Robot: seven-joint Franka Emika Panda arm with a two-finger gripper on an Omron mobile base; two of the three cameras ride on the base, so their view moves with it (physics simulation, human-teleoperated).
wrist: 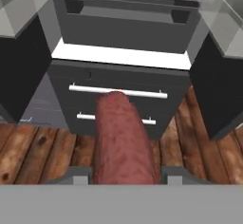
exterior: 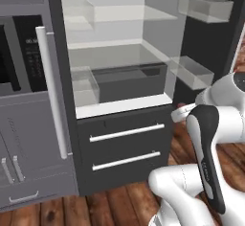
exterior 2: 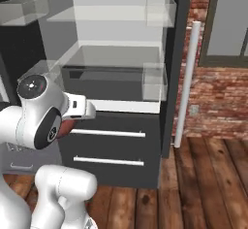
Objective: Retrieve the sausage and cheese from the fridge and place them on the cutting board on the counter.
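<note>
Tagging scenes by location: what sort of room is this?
Most likely a home kitchen, simulated: an open French-door fridge with two lower drawers, a built-in microwave beside it, and a sausage between the fingers.

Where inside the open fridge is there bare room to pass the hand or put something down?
The fridge looks bare on its glass shelves, bordered by clear door bins on both sides. The white ledge above the drawers is free. The gripper holds the sausage.
</note>
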